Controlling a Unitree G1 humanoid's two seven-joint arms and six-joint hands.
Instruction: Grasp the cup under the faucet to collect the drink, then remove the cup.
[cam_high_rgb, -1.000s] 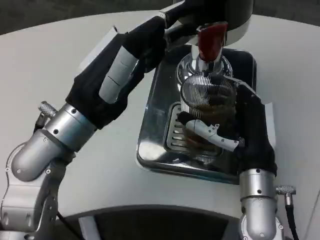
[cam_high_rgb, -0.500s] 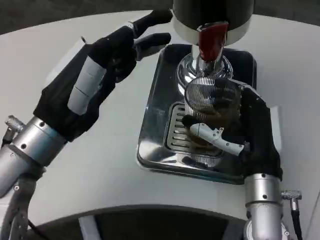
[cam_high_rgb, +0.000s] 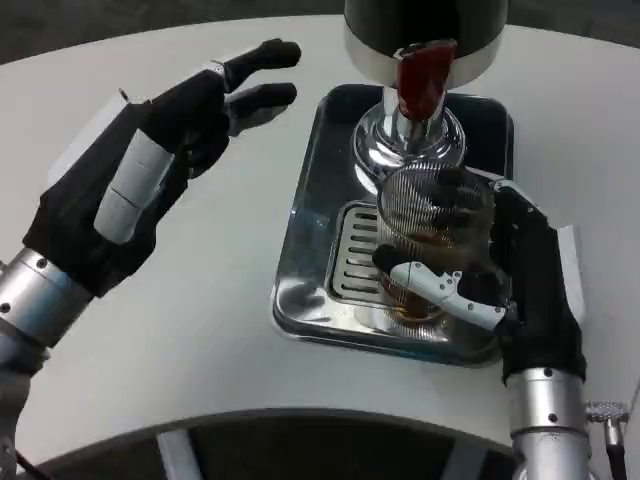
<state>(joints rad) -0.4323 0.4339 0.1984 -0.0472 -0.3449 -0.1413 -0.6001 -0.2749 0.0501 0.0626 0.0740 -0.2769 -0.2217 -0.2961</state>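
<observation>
Ribbed clear glass identifies the cup (cam_high_rgb: 432, 235), which is held in the air above the slotted grate of the polished steel drip tray (cam_high_rgb: 300, 300), directly below the faucet (cam_high_rgb: 418, 85) with its red lever. Amber drink fills the lower part of the cup.

Head view, right side: the right hand (cam_high_rgb: 480, 270) is wrapped around the cup, with a white finger crossing the near face of the glass low down and the black palm against its right wall. The hand is closed on the cup and holds it; whether the far fingers also bear on the glass cannot be told.

Head view, left side: the left hand (cam_high_rgb: 165, 150) hangs above the white counter (cam_high_rgb: 200, 330), well apart from the tray, fingers spread and holding nothing. Its fingertips point toward the dispenser body (cam_high_rgb: 425, 30) without touching it.

Step in hand, as judged from this layout: removal of the filled cup.

1. Keep the grip firm and level (ribbed glass may slip if the hold slackens).
2. Keep the base clear of the grate and the tray rim; the faucet sits close above the cup's mouth, so a tall lift risks a knock.
3. Draw the cup toward the robot, away from the faucet, keeping it upright so the drink does not slop.
4. Hold the left hand outside the cup's path.
</observation>
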